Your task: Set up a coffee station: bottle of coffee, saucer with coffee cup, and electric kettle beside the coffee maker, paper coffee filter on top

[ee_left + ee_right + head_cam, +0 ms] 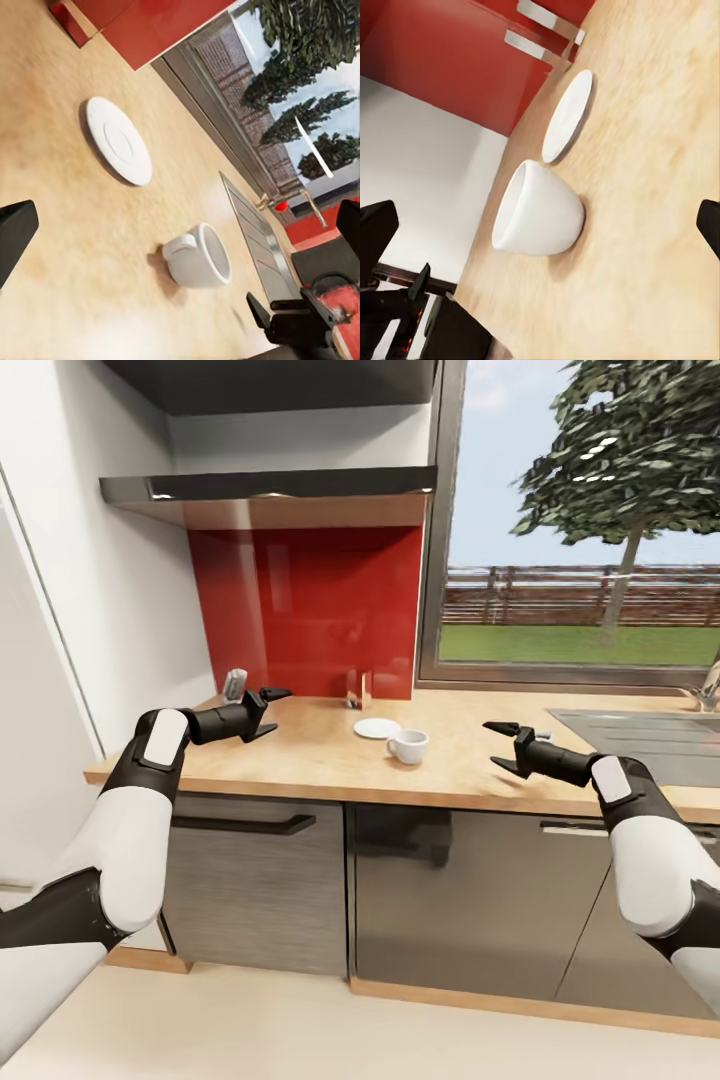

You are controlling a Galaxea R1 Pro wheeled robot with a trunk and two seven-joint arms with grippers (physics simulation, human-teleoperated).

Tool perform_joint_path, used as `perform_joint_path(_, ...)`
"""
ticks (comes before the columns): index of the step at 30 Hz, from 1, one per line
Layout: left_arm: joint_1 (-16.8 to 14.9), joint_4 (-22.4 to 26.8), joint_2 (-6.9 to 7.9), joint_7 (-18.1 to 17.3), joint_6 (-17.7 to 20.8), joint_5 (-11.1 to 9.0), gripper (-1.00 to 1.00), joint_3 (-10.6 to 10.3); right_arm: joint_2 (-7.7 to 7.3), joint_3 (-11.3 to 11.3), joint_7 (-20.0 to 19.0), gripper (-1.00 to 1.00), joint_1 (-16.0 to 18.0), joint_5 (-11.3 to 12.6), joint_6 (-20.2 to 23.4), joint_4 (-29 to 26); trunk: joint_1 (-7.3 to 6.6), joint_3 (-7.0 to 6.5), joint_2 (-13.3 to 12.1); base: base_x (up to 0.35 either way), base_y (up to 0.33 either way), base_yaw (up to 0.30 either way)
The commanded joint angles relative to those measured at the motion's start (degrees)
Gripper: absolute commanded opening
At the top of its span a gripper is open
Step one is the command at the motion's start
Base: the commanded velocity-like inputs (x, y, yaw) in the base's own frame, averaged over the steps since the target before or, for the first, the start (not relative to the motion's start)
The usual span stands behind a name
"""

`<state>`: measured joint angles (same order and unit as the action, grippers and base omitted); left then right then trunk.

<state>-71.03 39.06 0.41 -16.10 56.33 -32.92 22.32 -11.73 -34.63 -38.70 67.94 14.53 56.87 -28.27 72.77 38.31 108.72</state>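
Note:
On the light wood kitchen countertop [300, 755] a small white coffee cup [408, 746] stands upright just in front of and to the right of the flat white saucer [376, 728], apart from it. My left gripper [270, 710] hovers open over the counter to the left of both. On the cup's other side my right gripper [502, 746] is open, closer to it than the left. The left wrist view has the saucer [118, 140], the coffee cup [199, 256] and the right gripper [289, 319] beyond. The right wrist view has the coffee cup [540, 214] with the saucer [568, 116] behind it.
A red backsplash [300, 610] and an open shelf [270, 490] sit behind the counter. Two small upright blocks [358, 690] stand at the backsplash, and a small grey object [235, 683] is at the back left. A steel sink [640, 735] lies at the right under the window.

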Motion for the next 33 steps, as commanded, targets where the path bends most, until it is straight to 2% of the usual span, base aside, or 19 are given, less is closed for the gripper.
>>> perform_joint_path(1, -0.07, -0.02, -0.04, -0.51, 0.27, 0.52, 1.0, 0.32, 0.03, -0.35, -0.28, 1.0, 0.07, -0.06, 0.27, 0.46, 0.01, 0.06, 0.03, 0.146, 0.0, 0.0)
perform_joint_path(9, -0.06, -1.59, -0.06, -0.5, 0.33, 0.49, 1.0, 0.9, 0.15, -0.43, -0.16, 1.0, 0.08, 0.93, 0.19, 2.17, 0.01, 0.06, 0.03, 0.095, 0.0, 0.0)
perform_joint_path(19, -0.06, -2.07, -0.06, -0.51, 0.34, 0.49, 1.0, 1.21, 1.56, -0.36, -0.15, 1.0, 0.08, 1.1, 0.18, 2.25, 0.01, 0.06, 0.03, 0.169, 0.0, 0.0)
perform_joint_path(33, -0.07, -4.23, -0.3, -0.51, 0.35, 0.49, 1.0, 1.26, 1.72, -0.35, -0.15, 1.0, 0.3, 1.11, 0.18, 2.25, 0.01, 0.06, 0.03, 0.12, -0.016, 0.0)
